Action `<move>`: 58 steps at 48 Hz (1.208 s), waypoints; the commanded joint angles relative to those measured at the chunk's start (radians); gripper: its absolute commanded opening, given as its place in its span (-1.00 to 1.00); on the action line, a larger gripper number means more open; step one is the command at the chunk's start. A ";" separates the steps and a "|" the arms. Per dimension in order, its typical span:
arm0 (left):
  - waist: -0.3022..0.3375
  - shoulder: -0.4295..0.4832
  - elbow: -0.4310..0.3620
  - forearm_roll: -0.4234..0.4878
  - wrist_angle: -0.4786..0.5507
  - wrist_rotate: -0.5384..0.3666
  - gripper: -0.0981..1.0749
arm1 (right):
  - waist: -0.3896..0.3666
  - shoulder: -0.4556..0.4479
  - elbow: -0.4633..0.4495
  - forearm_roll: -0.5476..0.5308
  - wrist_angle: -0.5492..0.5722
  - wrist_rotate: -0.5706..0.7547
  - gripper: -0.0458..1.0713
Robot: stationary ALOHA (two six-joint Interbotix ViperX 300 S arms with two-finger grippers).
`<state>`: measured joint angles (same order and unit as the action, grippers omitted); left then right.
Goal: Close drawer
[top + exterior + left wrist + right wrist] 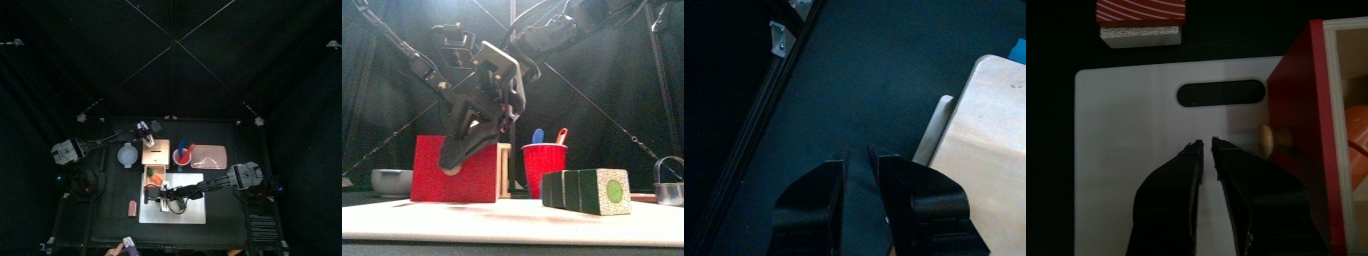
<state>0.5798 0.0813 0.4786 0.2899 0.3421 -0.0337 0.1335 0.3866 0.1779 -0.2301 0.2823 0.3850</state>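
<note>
Right end effector: hanging released and empty above the white sheet.
Drawer: sitting just beside the right end effector, the orange item inside showing.
Left end effector: hovering released over the tabletop, gripping nothing.
Wooden box: lying near the left end effector.

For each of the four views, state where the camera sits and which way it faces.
Top: overhead, straight down on table; left arm, right arm seen.
Front: table's front edge, level across it; arms hang above.
Left wrist: on left arm, past left hand onto table.
Right wrist: past right hand onto white board, drawer.
Shared: top and right wrist both show the board.
</note>
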 commanded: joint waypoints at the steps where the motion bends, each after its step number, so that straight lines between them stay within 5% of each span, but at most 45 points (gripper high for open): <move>1: -0.006 -0.008 -0.028 -0.005 -0.011 0.002 0.30 | -0.023 -0.025 -0.021 -0.008 0.002 0.005 0.12; 58: -0.008 0.003 -0.002 -0.009 -0.034 0.000 0.30 | -0.127 -0.028 -0.026 -0.123 0.058 -0.005 0.11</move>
<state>0.5798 0.0874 0.4878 0.2853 0.3099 -0.0337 0.0383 0.3896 0.1718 -0.3375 0.3451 0.3789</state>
